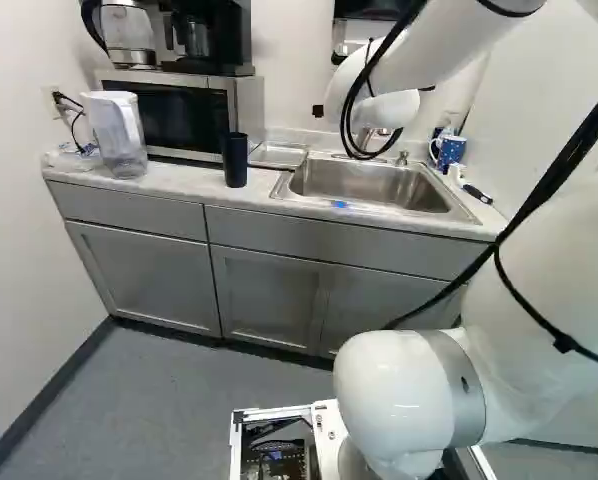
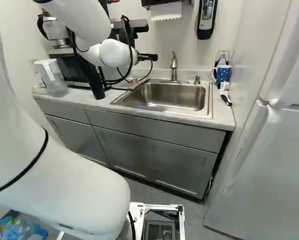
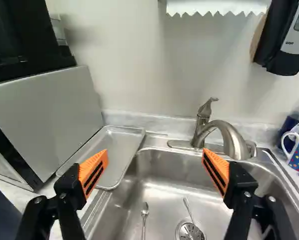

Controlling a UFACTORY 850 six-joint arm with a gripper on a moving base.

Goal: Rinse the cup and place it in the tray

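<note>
Item: my pincer [image 2: 148,57], fingers spread wide, the sink [image 3: 162,182] and its faucet [image 3: 224,135] showing between them. Item: dark blue cup [image 1: 235,160], upright on the bench [image 1: 189,182], near its front edge, a bare strip separating it from the sink. Item: metal tray [image 3: 112,150], one long side along the sink's rim, the other beside the microwave [image 3: 49,115]. Item: spoon [image 3: 145,215], in the basin, which offers me open room above. Item: spotted mug [image 2: 223,74], past the sink's right edge in the right base view.
</note>
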